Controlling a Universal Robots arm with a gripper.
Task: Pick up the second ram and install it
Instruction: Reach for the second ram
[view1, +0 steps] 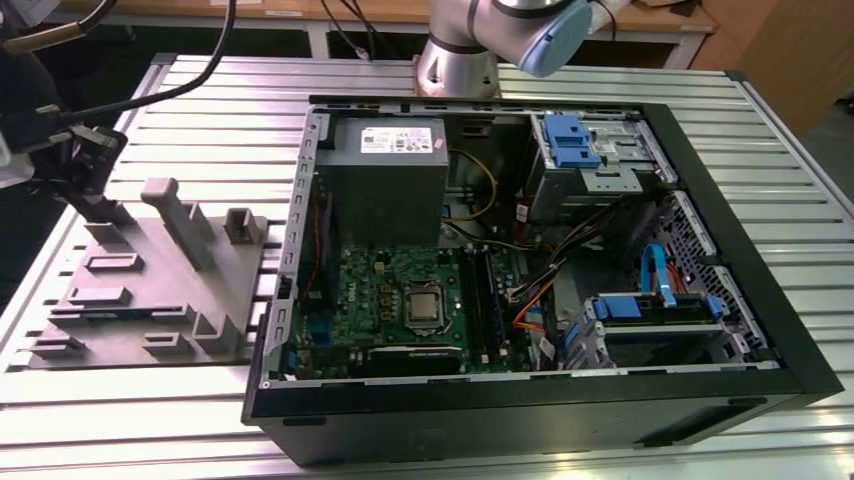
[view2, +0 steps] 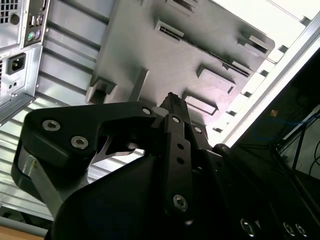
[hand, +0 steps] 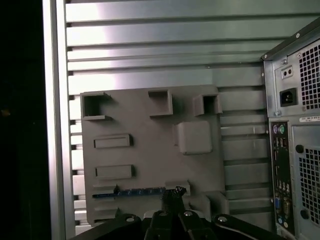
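1. The gripper is hanging over the grey fixture that is lying on the ribbed table, at the exterior view's left, beside the open computer case.
2. Its fingers are meeting at one narrow tip with no gap showing between them. The stick's edge is not being caught between them.
3. The second ram is sitting in a narrow groove of the fixture, along the fixture edge nearest the gripper. The fingertip is well above it.
4. It is showing as a thin blue line, so it seems to be standing on its long edge. Its long axis is running parallel to the table's ribs, with one end pointing toward the case and the other toward the table's side rail.
5. The step in hand looks like the pick from the fixture, and a good pick is asking for three things:
   - pads square across the thin faces;
   - a hold near the middle of the length, not at one end;
   - a straight pull along the groove walls, so the board is not twisting or jamming.
6. A hold at the very end is risking a tilted stick.
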